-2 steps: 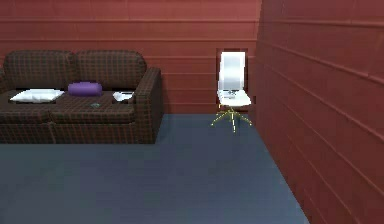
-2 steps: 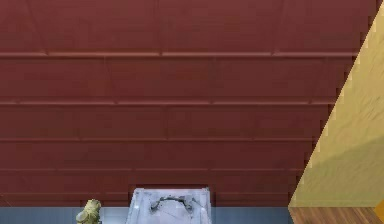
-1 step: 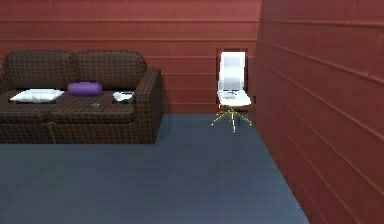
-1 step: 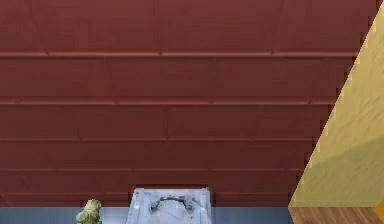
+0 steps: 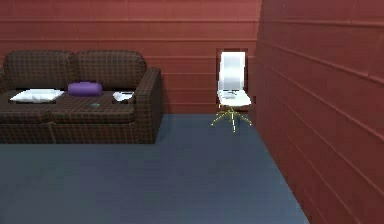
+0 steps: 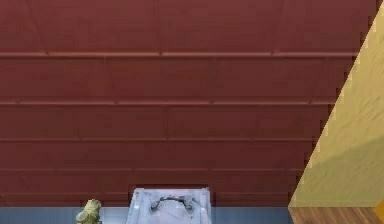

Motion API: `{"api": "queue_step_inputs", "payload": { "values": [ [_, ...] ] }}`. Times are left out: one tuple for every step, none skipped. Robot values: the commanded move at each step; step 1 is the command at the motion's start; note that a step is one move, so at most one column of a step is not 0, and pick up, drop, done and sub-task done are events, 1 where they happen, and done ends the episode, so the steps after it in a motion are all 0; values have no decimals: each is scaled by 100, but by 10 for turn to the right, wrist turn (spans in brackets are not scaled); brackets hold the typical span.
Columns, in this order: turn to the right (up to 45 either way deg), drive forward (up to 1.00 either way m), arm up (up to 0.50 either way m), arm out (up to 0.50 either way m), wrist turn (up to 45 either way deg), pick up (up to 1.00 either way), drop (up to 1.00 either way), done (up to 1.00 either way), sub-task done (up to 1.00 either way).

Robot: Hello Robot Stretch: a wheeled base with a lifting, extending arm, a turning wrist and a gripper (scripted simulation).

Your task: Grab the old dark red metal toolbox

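At the bottom edge of the arm side view, just left of the middle, sits a pale grey-blue box (image 6: 170, 203) with a dark curved handle on its top. Its colour is pale, not dark red. A small olive-green lumpy object (image 6: 90, 211) stands to its left on a blue surface. Behind both rises a dark red panelled wall (image 6: 180, 90).
In the forward view a dark brown sofa (image 5: 75, 100) stands at the left with a purple cushion (image 5: 84, 88) and a white cushion (image 5: 36, 96). A white office chair (image 5: 233, 85) on a gold base stands by the red walls. Blue floor (image 5: 150, 180) lies ahead. A yellow wall stands at the arm side view's right.
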Motion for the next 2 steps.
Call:
{"api": "queue_step_inputs", "payload": {
  "values": [
    [0,0,10,0,0,0,0,0,0],
    [0,0,0,0,0,0,0,100,0]
  ]
}}
